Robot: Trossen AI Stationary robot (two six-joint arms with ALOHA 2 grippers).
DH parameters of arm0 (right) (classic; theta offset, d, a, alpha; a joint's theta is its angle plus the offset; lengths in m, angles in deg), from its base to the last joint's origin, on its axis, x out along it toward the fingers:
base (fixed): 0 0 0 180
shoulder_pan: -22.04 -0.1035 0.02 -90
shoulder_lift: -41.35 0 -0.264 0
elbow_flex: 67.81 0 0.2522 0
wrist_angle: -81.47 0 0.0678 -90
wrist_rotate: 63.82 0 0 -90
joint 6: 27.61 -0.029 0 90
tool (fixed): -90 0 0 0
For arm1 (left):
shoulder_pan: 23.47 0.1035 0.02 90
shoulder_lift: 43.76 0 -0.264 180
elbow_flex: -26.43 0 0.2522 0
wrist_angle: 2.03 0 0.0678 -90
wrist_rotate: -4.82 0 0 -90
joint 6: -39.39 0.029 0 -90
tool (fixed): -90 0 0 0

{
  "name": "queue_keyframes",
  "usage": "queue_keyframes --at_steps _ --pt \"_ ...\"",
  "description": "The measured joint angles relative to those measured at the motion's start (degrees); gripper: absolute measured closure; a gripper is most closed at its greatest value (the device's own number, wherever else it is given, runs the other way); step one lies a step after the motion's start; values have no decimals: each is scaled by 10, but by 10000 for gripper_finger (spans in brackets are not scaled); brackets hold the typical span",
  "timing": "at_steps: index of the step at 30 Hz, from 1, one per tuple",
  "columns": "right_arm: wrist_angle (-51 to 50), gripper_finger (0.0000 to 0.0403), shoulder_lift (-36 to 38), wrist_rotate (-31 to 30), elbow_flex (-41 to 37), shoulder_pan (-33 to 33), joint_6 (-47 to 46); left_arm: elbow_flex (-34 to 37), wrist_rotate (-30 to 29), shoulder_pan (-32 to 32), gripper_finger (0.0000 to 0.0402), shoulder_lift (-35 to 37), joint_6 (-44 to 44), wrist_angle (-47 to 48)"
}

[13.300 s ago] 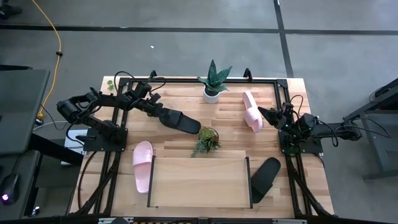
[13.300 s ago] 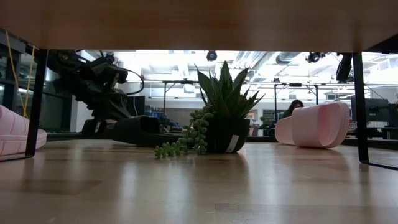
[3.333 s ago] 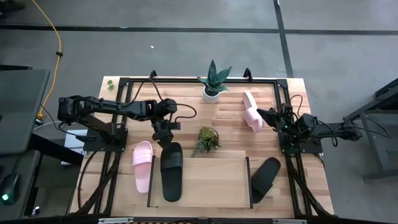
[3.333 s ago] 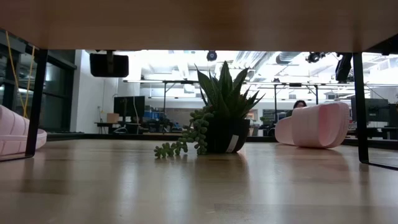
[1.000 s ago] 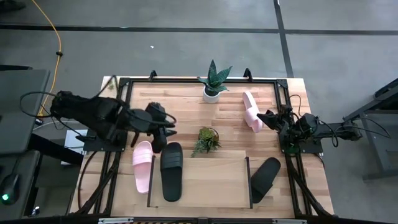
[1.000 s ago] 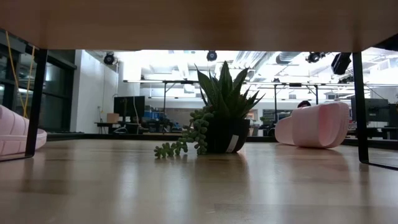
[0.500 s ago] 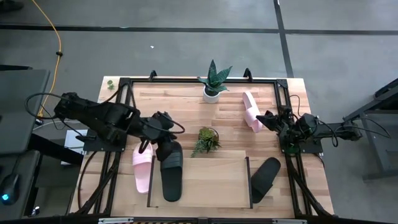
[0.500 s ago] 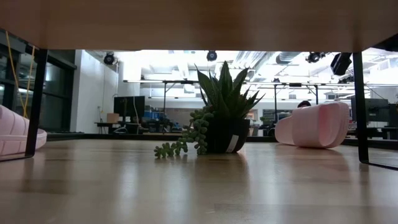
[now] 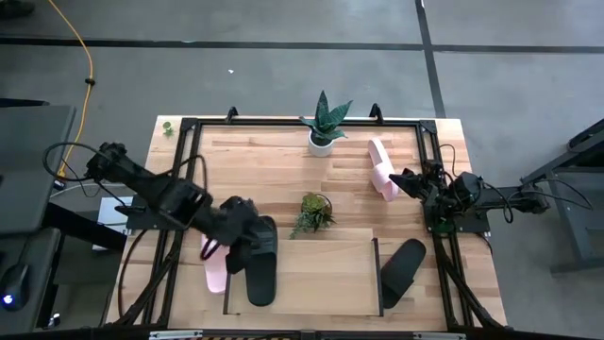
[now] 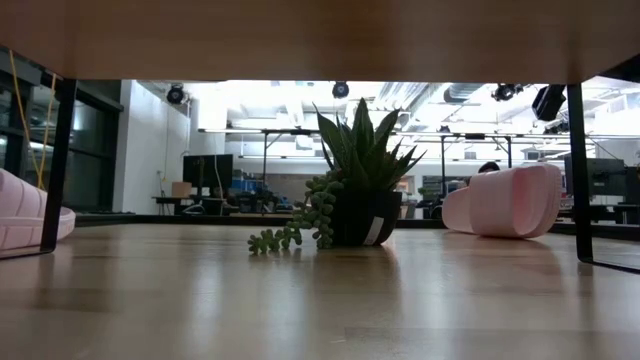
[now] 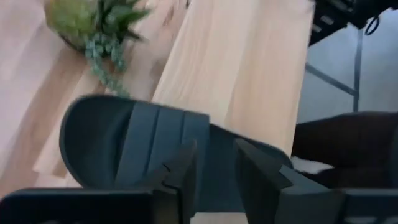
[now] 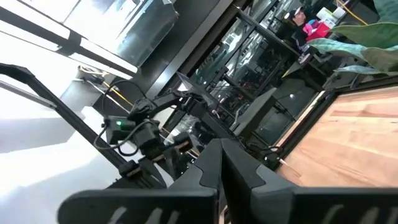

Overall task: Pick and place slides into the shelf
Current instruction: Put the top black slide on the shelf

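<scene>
My left end effector hangs over the left part of the shelf, right above the strap end of a black slide. In the left wrist view my 2 dark fingers stand apart with a gap between them, released and gripping nothing, and the black slide lies just past their tips. I cannot tell whether the tips touch it.

That black slide lies lengthwise on the shelf board, just inside the left black side panel. A pink slide lies on the desk just outside that same panel, partly hidden under my left arm; in the low view its edge shows at the far left, beyond the upright panel.

The 2nd black slide lies tilted on the desk, against the outside of the shelf's right panel. The 2nd pink slide rests on its side near the desk's right rear corner; the low view shows it turned on edge.

My right end effector waits at the desk's right edge, its tip just beside that pink slide, with the fingers clenched together on nothing.

2 potted plants stand on the desk: a spiky plant in a white pot at the rear, and a small trailing plant in the middle, just behind the shelf.
</scene>
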State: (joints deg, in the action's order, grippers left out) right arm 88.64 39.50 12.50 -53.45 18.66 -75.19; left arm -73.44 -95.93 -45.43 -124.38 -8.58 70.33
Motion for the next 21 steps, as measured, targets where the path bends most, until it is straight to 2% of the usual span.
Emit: queue_keyframes --at_steps 2,6,8,16,21 --pt "-3 402 0 2 0 0 0 0 -26 -18 327 -2 2 4" --pt "-5 402 0 2 0 0 0 0 -34 -41 340 -8 -13 -4" --pt "-5 402 0 3 0 0 4 0 -44 -55 339 -13 -28 -3" --pt "-2 402 0 15 0 0 11 0 -142 -95 328 -50 -108 -22" --pt "-1 402 0 38 0 0 -4 -22 -146 -96 328 -77 -119 -15"
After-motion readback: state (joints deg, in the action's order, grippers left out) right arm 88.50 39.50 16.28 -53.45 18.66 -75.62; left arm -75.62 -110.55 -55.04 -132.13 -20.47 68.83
